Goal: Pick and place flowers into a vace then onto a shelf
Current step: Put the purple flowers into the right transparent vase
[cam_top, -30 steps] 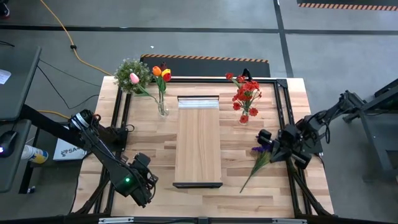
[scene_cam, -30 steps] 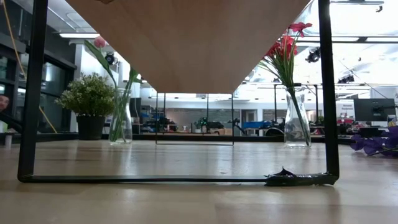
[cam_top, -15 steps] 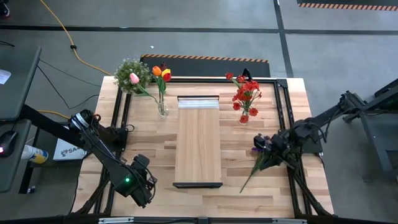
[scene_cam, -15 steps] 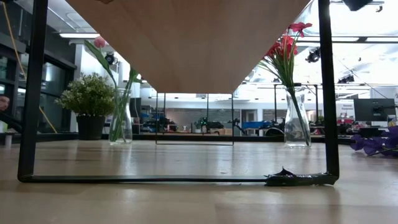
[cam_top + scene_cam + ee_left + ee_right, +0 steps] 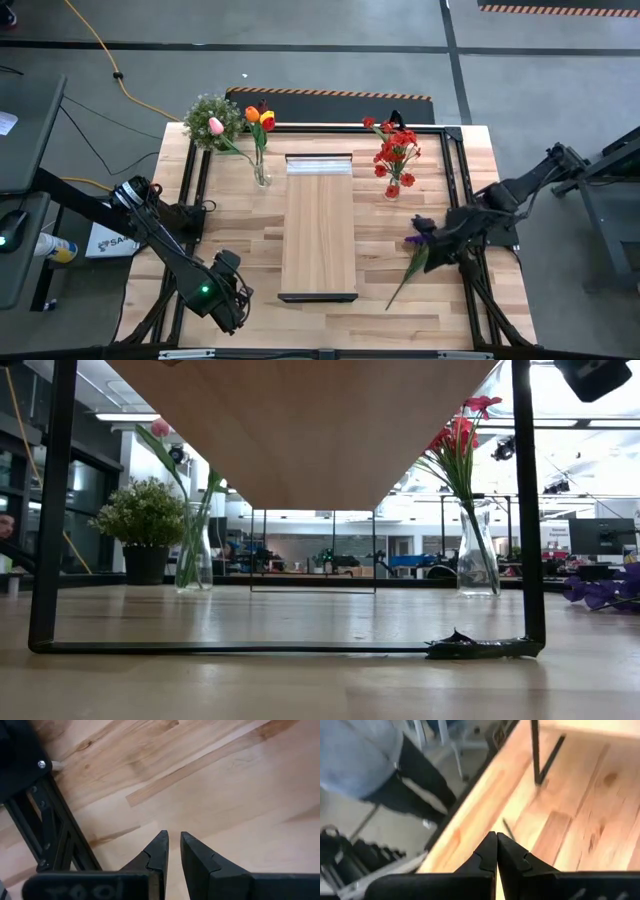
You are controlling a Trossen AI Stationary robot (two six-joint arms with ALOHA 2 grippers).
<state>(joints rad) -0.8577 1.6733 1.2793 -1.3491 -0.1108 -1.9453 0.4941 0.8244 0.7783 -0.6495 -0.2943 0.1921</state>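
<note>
We see a butcher-block counter (image 5: 240, 215) of glued pale and honey-toned wood strips, ringed by a thin black metal frame. The shelf (image 5: 319, 226), one long smooth light-wood plank with a pale strip at its far end, lies between the two end effectors. Two clear glass vases stand beyond it: one (image 5: 261, 172) holds three tulips (image 5: 258, 118), pink, orange and yellow, the other (image 5: 392, 188) a red small-blossom spray (image 5: 397, 150). One purple spray (image 5: 418, 243) lies flat on the counter, its thin green stem angled, its blossoms well below the raised right end effector (image 5: 432, 236), whose tapered dark fingers are pressed together with nothing between them. The left end effector (image 5: 172, 851) hovers near the counter's near left corner, well apart from all flowers, its two fingers a narrow slit apart and holding nothing. One bushy green plant (image 5: 208, 120) sits at the far left corner.
</note>
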